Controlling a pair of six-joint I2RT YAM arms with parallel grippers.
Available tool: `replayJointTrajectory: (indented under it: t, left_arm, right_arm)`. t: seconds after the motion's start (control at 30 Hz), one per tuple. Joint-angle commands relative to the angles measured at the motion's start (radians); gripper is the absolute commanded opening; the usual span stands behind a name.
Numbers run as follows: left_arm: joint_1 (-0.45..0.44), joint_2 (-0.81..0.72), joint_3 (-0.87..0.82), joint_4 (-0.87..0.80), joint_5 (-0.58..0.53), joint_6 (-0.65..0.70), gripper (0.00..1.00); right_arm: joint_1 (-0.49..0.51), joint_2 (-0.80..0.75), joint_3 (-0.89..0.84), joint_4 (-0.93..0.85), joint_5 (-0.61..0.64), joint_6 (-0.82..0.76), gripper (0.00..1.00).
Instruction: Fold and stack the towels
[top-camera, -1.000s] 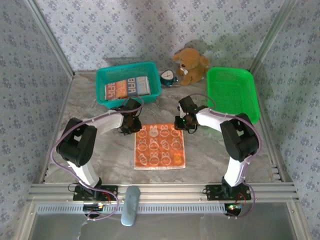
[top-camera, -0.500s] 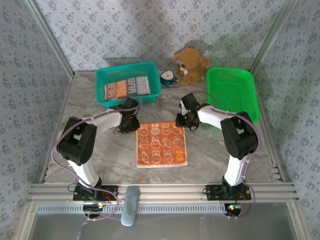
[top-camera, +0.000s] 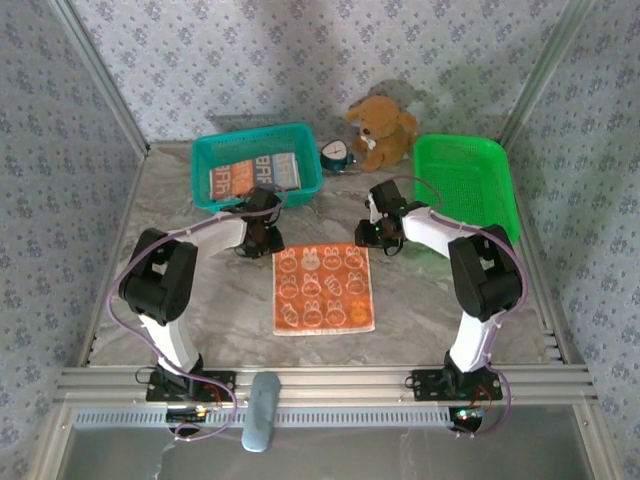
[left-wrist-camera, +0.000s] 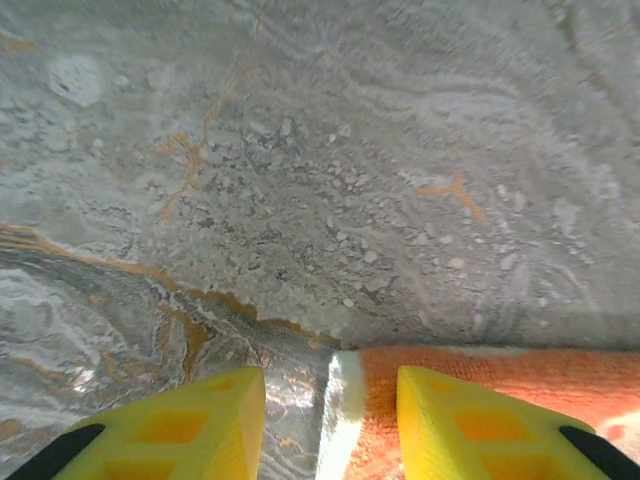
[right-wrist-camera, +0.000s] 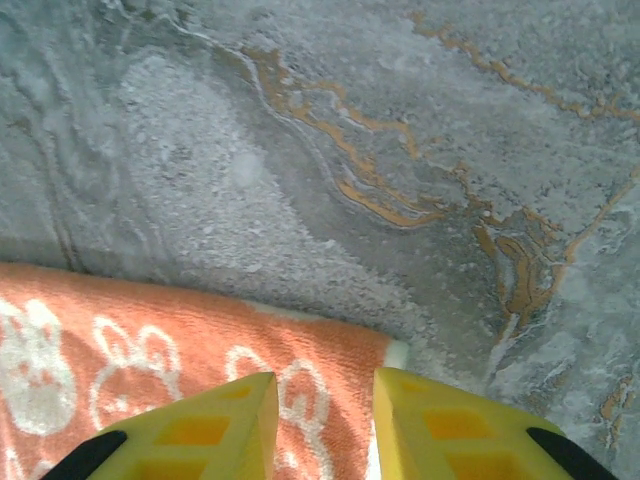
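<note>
Orange towel (top-camera: 323, 290): lies flat mid table (top-camera: 430, 300), so I can fold it.
Left gripper (left-wrist-camera: 330, 420): half open at its far left corner, holding nothing.
Right gripper (right-wrist-camera: 322, 415): same, at the far right corner.
Table: smooth grey marble look.
Room: flowery walls (top-camera: 300, 60); more towels (top-camera: 255, 176) sit in the teal basket (top-camera: 203, 165).

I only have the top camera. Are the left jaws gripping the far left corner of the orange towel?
Observer: No. The left wrist camera shows the left jaws apart, with the orange towel lying flat on the table.
Operator: And the right side?
Observer: The right jaws stand apart too, over the far right corner, which also lies flat.
Operator: Where exactly is the left corner?
Observer: Its white hem lies in the gap between the left jaws.
</note>
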Motion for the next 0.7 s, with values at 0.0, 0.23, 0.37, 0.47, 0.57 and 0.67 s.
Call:
replayJointTrajectory:
  t: [0.0,0.23,0.37,0.47,0.57,0.67]
  left_arm:
    - [0.005,0.029,0.037,0.020,0.028,0.021,0.39]
    - [0.005,0.063,0.046,0.028,0.040,0.025,0.33]
    - [-0.001,0.076,0.038,0.038,0.050,0.018,0.28]
    - [-0.007,0.086,0.041,0.041,0.050,0.019,0.22]
    - [-0.009,0.087,0.044,0.040,0.050,0.019,0.14]
    - [-0.008,0.074,0.047,0.029,0.051,0.025,0.06]
  right_arm:
    - [-0.002,0.043,0.020,-0.010,0.004,-0.009,0.33]
    - [0.000,0.075,0.020,0.004,-0.004,-0.007,0.33]
    - [0.000,0.073,0.007,0.009,-0.004,-0.011,0.27]
    - [0.001,0.078,0.002,0.013,-0.003,-0.014,0.17]
    - [0.000,0.079,0.005,0.017,-0.004,-0.017,0.05]
    - [-0.001,0.067,0.012,0.005,-0.002,-0.021,0.00]
